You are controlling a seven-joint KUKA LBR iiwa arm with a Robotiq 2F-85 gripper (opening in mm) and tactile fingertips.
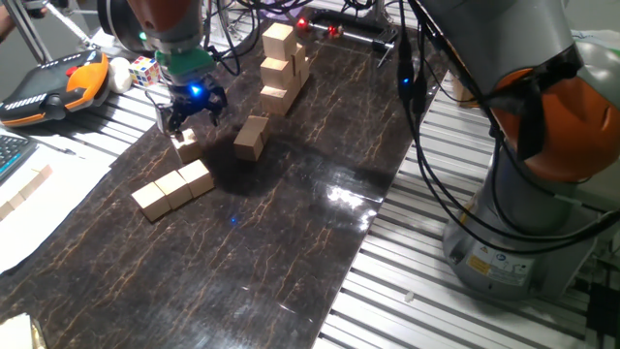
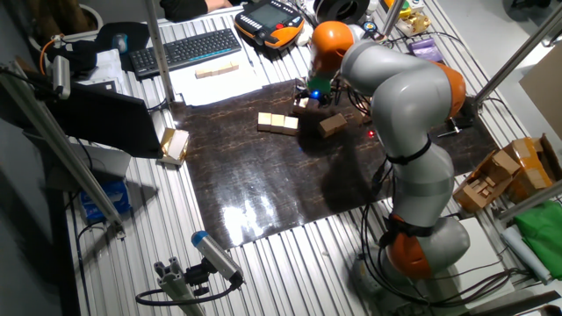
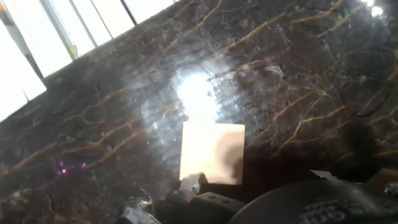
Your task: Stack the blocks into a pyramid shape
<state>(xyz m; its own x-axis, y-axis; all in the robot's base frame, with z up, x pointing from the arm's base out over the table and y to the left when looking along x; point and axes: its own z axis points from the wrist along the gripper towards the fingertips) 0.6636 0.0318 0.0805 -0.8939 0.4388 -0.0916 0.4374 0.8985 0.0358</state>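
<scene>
Nearest on the dark marbled bench (image 1: pixel 291 252) lay a row of three blocks (image 1: pixel 173 189), plain light tan cubes touching side to side. Just beyond, the tool (image 1: pixel 191 118) hung over a single block (image 1: pixel 186 146); its open fingers were not gripping it. Another loose block (image 1: pixel 251 137) sat tilted nearby. Farthest stood a taller tower of similar cubes (image 1: pixel 281 68).

The arm is bent way over, reaching down to the far side of the mat with the wrist pointing pretty much straight down. The gripper (image 1: pixel 191 124) hangs low, fingers spread apart with nothing between them (blue light glowing on the hand).
</scene>
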